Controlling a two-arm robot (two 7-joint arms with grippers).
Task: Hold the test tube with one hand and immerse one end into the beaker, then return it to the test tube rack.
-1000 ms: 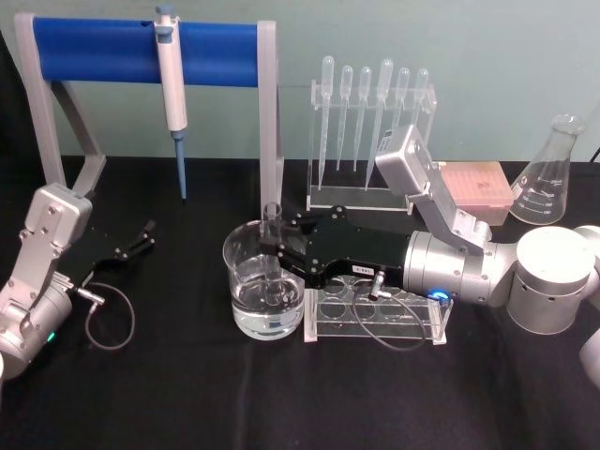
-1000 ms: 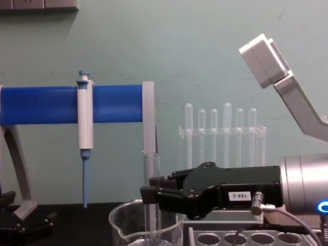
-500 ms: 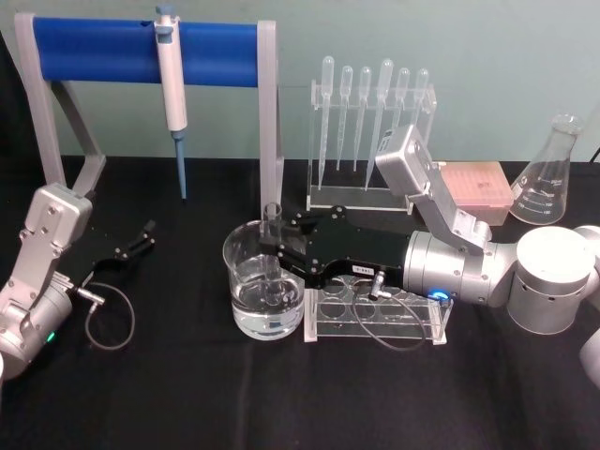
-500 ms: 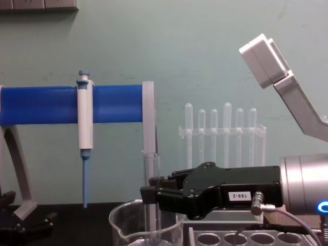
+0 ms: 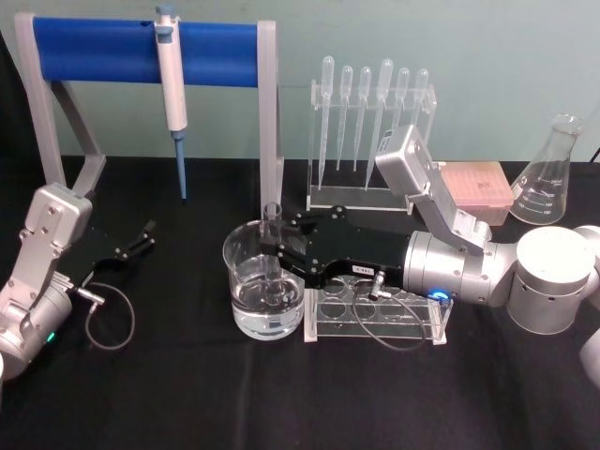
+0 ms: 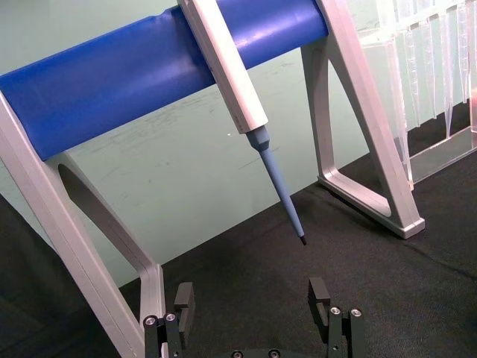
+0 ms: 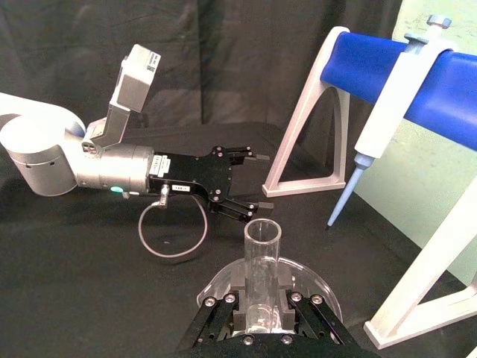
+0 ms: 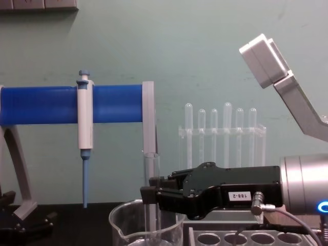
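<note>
Clear rack [image 5: 412,323] stands just right of the beaker [image 5: 246,286] on the black bench [image 5: 187,384]; right end effector [image 5: 273,244] clamps the test tube [image 5: 273,217] upright, lower end inside the beaker; left end effector [image 5: 136,242] rests spread wide at left.

My right claw [image 5: 273,242] is matt black, with a small white label [image 8: 239,195] and a silver wrist ringed by a blue light [image 5: 438,297]. The finger-thick clear glass test tube [image 5: 273,217] in it is colourless, like the wide clear glass beaker [image 5: 246,281] beneath it and the clear plastic rack [image 5: 375,319] under my wrist. Beyond the claw, a white-and-blue micropipette [image 5: 171,84] crosses a bright blue bar [image 5: 103,52] on grey legs. The tablecloth [image 5: 187,394] is black and the wall [image 5: 469,37] is pale green.
</note>
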